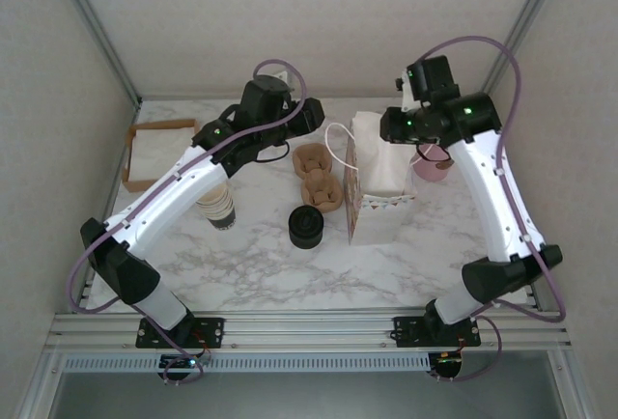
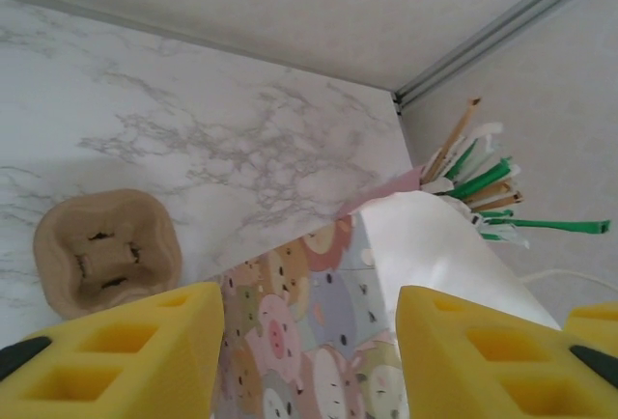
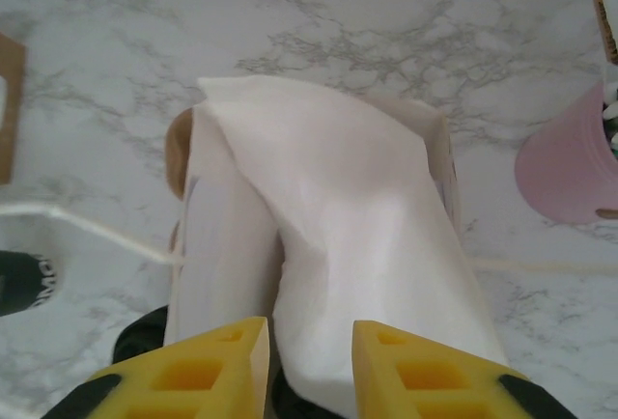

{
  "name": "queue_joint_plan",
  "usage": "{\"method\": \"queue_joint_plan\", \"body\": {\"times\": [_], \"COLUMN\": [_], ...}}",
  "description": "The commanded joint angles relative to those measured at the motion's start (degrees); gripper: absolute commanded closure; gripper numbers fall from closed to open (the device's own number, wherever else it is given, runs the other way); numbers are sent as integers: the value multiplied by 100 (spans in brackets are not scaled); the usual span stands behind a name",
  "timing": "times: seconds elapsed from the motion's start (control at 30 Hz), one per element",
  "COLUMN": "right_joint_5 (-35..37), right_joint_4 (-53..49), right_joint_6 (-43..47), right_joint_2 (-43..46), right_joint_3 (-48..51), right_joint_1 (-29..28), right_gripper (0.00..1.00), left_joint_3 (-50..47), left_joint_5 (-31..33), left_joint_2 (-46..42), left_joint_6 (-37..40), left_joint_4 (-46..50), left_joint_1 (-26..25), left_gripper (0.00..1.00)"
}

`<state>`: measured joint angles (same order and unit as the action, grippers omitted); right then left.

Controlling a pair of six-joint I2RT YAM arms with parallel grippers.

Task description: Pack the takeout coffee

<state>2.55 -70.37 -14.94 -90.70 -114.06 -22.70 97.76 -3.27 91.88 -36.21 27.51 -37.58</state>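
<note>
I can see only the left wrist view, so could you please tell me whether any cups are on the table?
Observer: Yes, the top view shows a stack of cream cups, partly under the left arm.
Operator: Thank you. Are there any lids?
Observer: A squat black stack of lids stands just in front of the cardboard carriers.
Operator: And where is the right pincer, please?
Observer: The right pincer is over the paper bag, with the bag's white tissue paper between its fingers. I cannot tell whether it is pinched.
</note>
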Motion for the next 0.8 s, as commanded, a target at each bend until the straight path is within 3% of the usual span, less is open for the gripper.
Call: {"method": "queue_joint_plan", "body": {"times": [0.0,0.3,0.47,0.77], "right_joint_5": [664,978,877,788], "right_joint_4": [102,234,409,830], "right_joint_6": [105,149,90,-115], "right_joint_2": [-326,-1250,-1364,-1232], "right_joint_3": [-355,-597,-121,896], "right_joint_1": [-85,-78,-103,-255], "right_gripper": [72,75,83,86], "left_joint_3": [-210,-489,-623,-740], "left_joint_5": [-171,-372,-429,-527], "left_joint_2": [-220,-300,-355,-348], "left_joint_6": [-18,8,9,0], "left_joint_4": [-272,-410,-481,-572], "left_joint_1": [107,328,414,480], "left_gripper": [50,50,51,52]}}
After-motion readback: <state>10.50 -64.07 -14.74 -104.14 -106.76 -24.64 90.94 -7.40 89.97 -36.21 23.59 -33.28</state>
